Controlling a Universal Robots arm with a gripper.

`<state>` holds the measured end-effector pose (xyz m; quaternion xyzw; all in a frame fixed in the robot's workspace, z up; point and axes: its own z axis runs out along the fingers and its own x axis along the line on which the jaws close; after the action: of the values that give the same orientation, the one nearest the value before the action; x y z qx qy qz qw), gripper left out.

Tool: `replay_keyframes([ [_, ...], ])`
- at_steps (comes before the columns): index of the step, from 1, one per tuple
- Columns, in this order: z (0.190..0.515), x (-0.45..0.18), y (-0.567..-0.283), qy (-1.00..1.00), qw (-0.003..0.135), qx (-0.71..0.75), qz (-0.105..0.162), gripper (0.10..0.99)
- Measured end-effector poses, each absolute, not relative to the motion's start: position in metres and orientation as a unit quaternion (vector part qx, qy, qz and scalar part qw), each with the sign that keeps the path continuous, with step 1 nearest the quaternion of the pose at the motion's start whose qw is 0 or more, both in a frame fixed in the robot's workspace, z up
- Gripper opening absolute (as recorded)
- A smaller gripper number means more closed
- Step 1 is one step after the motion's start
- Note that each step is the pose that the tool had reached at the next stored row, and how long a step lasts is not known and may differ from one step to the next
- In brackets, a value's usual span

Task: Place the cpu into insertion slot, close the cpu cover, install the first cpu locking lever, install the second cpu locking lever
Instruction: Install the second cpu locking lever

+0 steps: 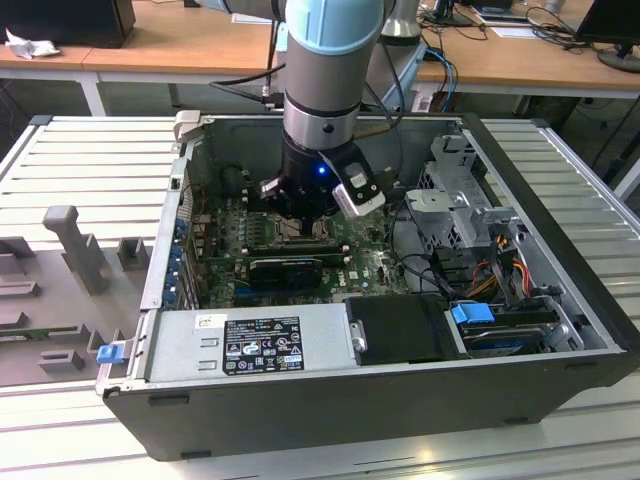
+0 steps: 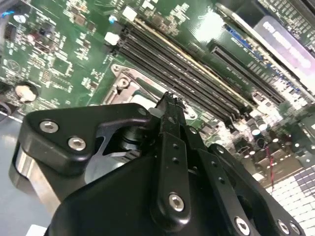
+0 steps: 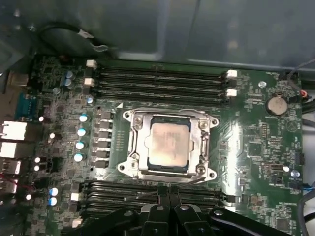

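The gripper [image 3: 165,209] is hovering with fingers pressed together, empty, just beside the insertion slot [image 3: 170,146], where the cpu [image 3: 169,144] is sitting under the closed cpu cover [image 3: 139,142], mid-motherboard [image 3: 256,142].

The open computer case [image 1: 330,300] is seen from above and somewhat apart in the exterior view. The green motherboard [image 3: 246,147] is looked straight down upon from nearby in the first wrist view, and viewed obliquely along the pincer [image 2: 170,101] in the second. The motherboard is shared by all three views.
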<state>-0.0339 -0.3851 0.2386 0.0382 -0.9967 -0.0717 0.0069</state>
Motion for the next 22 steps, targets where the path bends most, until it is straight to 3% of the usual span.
replay_keyframes([
  [12,0.216,-0.053,-0.385,-0.995,0.009,0.070,-0.077,0.106],
  [15,0.214,-0.058,-0.385,-0.993,0.009,0.077,-0.087,0.106],
  [18,0.213,-0.064,-0.395,-0.990,0.007,0.081,-0.115,0.106],
  [22,0.208,-0.066,-0.396,-0.989,0.007,0.084,-0.122,0.106],
])
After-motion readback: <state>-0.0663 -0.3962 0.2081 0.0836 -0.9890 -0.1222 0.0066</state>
